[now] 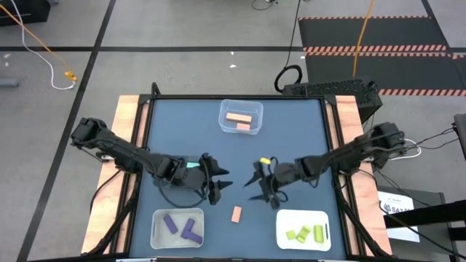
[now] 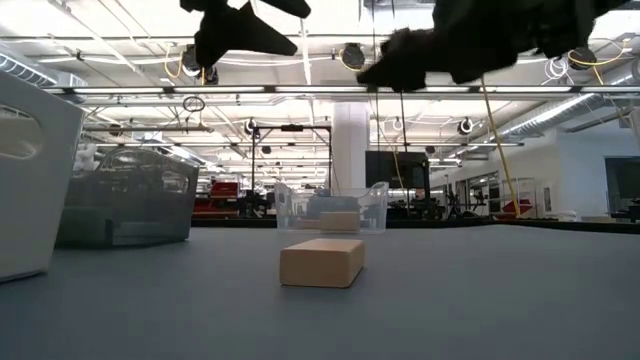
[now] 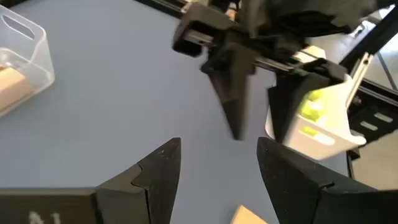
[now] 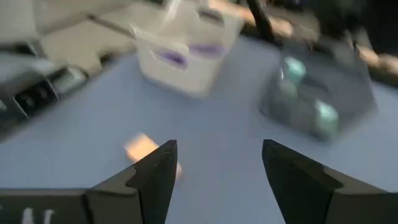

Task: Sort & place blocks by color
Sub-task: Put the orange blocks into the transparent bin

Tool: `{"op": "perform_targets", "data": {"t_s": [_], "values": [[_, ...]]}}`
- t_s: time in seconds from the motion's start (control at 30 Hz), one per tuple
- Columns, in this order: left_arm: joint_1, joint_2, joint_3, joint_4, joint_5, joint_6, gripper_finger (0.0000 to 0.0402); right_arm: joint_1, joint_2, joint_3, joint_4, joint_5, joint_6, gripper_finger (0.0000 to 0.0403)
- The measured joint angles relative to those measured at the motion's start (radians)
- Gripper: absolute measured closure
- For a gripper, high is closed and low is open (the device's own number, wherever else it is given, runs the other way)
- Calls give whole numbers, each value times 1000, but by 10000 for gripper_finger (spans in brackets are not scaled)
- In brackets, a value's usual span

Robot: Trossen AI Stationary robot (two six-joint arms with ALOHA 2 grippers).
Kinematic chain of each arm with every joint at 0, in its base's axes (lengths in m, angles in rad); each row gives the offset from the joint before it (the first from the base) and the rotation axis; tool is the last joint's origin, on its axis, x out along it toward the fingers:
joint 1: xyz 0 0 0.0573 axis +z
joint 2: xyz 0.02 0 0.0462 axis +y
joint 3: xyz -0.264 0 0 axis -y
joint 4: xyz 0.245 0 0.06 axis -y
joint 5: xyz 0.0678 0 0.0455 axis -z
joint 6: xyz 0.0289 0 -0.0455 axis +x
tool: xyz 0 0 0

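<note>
The pale orange block [image 1: 237,213] lies flat, long axis front-to-back, between both grippers' empty, parted fingers [image 3: 163,168].

Counts in the high view: two pale orange blocks [image 1: 237,116] in the clear bin [image 1: 256,108], one orange block [image 1: 236,213] on the table [image 1: 298,131], three purple blocks [image 1: 191,231], three yellow-green blocks [image 1: 305,233], two grippers

The teal blocks [image 4: 314,115] were blurred in the right wrist view. The orange block [image 3: 249,217] was cut off in the left wrist view.
</note>
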Motion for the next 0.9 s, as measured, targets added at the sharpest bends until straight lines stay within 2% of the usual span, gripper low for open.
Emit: {"op": "perform_targets", "data": {"t_s": [0.1, 0.2, 0.3, 0.4, 0.6, 0.73, 0.9], "values": [[-17, 0, 0, -4, 0, -10, 190, 33, 77, 0, 176, 5, -5, 177], [-31, 0, 0, -2, 0, -31, 190, 43, 154, 26, 224, 4, -5, 177], [-48, 0, 0, -5, 0, -48, 190, 43, 224, 86, 181, 3, 1, 177], [-68, 0, 0, -6, 0, -60, 190, 42, 287, 160, 67, -6, -7, 177], [-108, 0, 0, -11, 0, -81, 190, 43, 388, 297, -174, -160, -1, 177], [-133, 0, 0, -12, 0, -87, 190, 46, 439, 347, -207, -204, -20, 177], [-151, 0, 0, -12, 1, -91, 190, 54, 504, 414, -204, -207, -57, 177]]}}
